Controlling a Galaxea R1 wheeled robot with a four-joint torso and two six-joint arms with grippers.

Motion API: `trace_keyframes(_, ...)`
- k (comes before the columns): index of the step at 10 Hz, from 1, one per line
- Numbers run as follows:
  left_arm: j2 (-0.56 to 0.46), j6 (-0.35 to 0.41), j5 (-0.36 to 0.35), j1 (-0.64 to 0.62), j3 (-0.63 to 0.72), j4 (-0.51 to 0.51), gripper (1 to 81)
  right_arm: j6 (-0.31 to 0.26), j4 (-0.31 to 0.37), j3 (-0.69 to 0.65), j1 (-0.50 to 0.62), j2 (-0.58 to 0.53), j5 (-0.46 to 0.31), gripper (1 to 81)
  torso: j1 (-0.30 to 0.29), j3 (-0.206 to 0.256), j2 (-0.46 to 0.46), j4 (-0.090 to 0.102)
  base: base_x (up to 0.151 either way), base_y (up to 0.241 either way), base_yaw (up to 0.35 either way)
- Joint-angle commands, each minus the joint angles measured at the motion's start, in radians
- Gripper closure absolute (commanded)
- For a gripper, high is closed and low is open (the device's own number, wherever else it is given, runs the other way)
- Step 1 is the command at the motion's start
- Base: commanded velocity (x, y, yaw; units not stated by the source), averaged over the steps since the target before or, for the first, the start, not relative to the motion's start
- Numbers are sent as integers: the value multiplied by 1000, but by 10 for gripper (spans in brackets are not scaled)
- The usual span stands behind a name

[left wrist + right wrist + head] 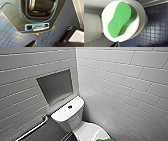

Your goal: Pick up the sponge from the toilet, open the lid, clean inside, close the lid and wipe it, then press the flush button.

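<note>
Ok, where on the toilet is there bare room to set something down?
The flat white tank top is bare either side of its small dark round flush button. The white oval plastic lid is crowded: the bright green sponge covers much of it, leaving thin margins.

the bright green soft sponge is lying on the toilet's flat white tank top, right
No. The bright green soft sponge lies on the closed white oval plastic lid, not the flat white tank top, as the right wrist view shows.
</note>
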Motion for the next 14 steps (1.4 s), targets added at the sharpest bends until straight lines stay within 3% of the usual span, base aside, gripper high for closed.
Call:
trace_keyframes(1,1,2,83,35,12,-5,10,29,-6,13,105,-15,-27,10,61,1,-94,0,0,0,0)
trace_keyframes(2,0,0,83,35,12,-7,10,31,-8,7,110,-3,-27,10,20,-3,-31,0,0,0,0)
trace_keyframes(3,0,-4,83,37,12,-7,10,31,-8,-2,110,10,-27,10,41,-99,-65,0,0,0,0)
trace_keyframes(6,0,-6,83,32,12,-5,10,31,-9,-22,113,39,-27,10,60,-146,-99,0,0,0,0)
trace_keyframes(8,0,-6,83,31,11,-5,10,31,-8,-19,134,34,-27,10,63,-119,-100,0,0,0,0)
trace_keyframes(10,1,-6,83,31,11,-7,10,31,-4,27,182,17,-27,10,63,-142,-100,0,0,0,0)
trace_keyframes(14,5,-7,83,26,11,-7,10,32,20,51,255,17,-41,10,64,-142,-100,0,0,0,0)
